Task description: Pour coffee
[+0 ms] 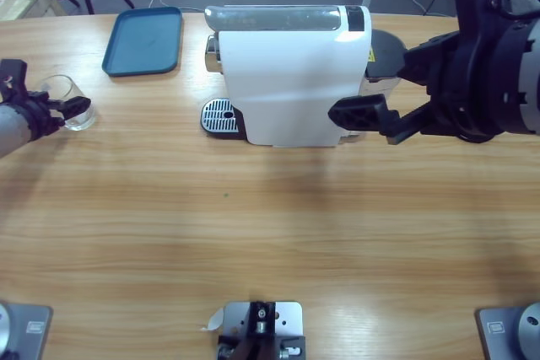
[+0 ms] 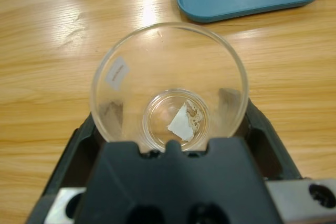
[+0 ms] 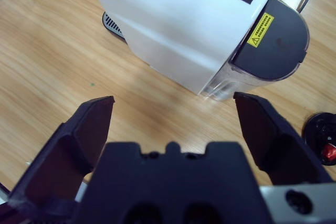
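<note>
Gripping the empty glass [image 1: 69, 99] at table's nine o'clock, left gripper [image 1: 67, 111] sits well apart from the drip tray [image 1: 221, 115], which lies toward three o'clock; right gripper [image 1: 384, 115] hangs open at the coffee machine's right end.

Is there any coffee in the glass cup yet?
No, it is empty. The glass cup is clear to its bottom, showing only a small paper scrap, with the left end effector around it.

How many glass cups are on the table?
1: a clear glass cup near the table's left end, between the left gripper's jaws. Another could hide behind the coffee machine.
</note>
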Available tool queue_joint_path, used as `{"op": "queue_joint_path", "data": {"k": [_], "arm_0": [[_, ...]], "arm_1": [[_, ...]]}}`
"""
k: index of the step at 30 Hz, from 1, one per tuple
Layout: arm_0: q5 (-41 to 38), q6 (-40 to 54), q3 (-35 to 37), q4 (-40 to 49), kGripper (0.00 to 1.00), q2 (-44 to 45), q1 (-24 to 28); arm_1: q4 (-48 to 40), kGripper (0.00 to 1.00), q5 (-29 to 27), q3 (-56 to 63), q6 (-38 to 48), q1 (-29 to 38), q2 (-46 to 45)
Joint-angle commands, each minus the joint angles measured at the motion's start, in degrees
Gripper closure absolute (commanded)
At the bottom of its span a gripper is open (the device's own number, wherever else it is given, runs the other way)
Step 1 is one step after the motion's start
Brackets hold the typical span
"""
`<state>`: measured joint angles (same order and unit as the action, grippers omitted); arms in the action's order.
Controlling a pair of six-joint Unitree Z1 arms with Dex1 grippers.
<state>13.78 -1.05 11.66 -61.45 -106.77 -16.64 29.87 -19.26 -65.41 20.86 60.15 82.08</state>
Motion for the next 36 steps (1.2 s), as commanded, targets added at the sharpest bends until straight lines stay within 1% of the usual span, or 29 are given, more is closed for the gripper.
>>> {"op": "queue_joint_path", "data": {"k": [1, 3, 6, 7, 8, 9, 11, 13, 15, 16, 17, 20, 23, 26, 30, 34, 36], "arm_0": [[-6.09, 1.9, -2.61, -1.25, 1.0, 2.55, 0.71], [-10.52, 2.88, -2.57, -0.27, 1.0, 7.19, 0.73], [-20.3, 6.86, -1.52, 5.36, 1.0, 14.31, 0.7], [-24.2, 7.98, -0.94, 7.19, 1.0, 16.26, 0.1], [-26.98, 9.88, 0.31, 10.55, 1.0, 18.28, -1.59], [-29.03, 10.95, 2.32, 15.63, 1.0, 20.32, -3.31], [-30.42, 13.22, 7.87, 27.42, 1.0, 23.77, -7.07], [-31.65, 17.49, 16.04, 42.45, 1.0, 26.83, -9.13], [-32.67, 22.82, 23.69, 54.56, 1.0, 27.12, -9.2], [-32.67, 25.61, 26.73, 58.67, 1.0, 26.32, -9.04], [-32.65, 27.86, 28.81, 60.64, 1.0, 24.87, -8.57], [-32.39, 32.36, 32.23, 60.48, 1.0, 17.33, -8.15], [-33.36, 32.41, 33.08, 55.26, 1.0, 11.67, -8.15], [-37.52, 32.27, 33.52, 51.03, 1.0, 5.94, -8.55], [-40.39, 32.27, 33.43, 47.3, 1.0, 2.9, -9.17], [-43.43, 31.99, 33.55, 42.17, 1.0, -0.58, -9.52], [-43.92, 31.59, 34.31, 40.64, 1.0, -2.34, -11.31]], "arm_1": [[-0.3, 0.0, 0.32, 0.48, 0.76, 0.49, 0.92], [1.96, 0.0, -0.36, -0.33, 0.76, 0.49, 0.73], [5.6, 0.0, -2.28, -1.1, 0.08, 0.49, -0.61], [6.31, 0.0, -2.31, -0.75, -0.12, 0.49, -1.63], [6.52, 0.0, -2.47, 0.04, -0.38, 0.49, -3.1], [6.67, 0.0, -2.66, 0.87, -0.54, 0.49, -4.72], [8.05, 0.0, -3.07, 2.15, -0.75, 0.49, -7.88], [9.86, 0.0, -3.67, 3.78, -1.0, 0.49, -11.31], [11.65, 0.0, -5.12, 6.3, -1.0, 0.49, -15.44], [12.09, 0.0, -5.6, 7.58, -1.0, 0.49, -17.31], [12.23, 0.0, -6.02, 8.86, -0.94, 0.49, -18.92], [12.33, 0.0, -6.23, 11.55, -0.61, 0.49, -21.53], [12.98, 0.0, -6.23, 12.24, -0.47, 0.49, -21.96], [14.3, 0.0, -6.18, 12.2, -0.47, 0.49, -21.89], [17.64, 0.0, -6.06, 11.73, -0.47, 0.47, -22.14], [18.06, 0.0, -6.06, 10.85, -0.47, 0.24, -21.19], [17.96, 0.0, -6.06, 10.5, -0.47, 0.23, -20.19]]}}
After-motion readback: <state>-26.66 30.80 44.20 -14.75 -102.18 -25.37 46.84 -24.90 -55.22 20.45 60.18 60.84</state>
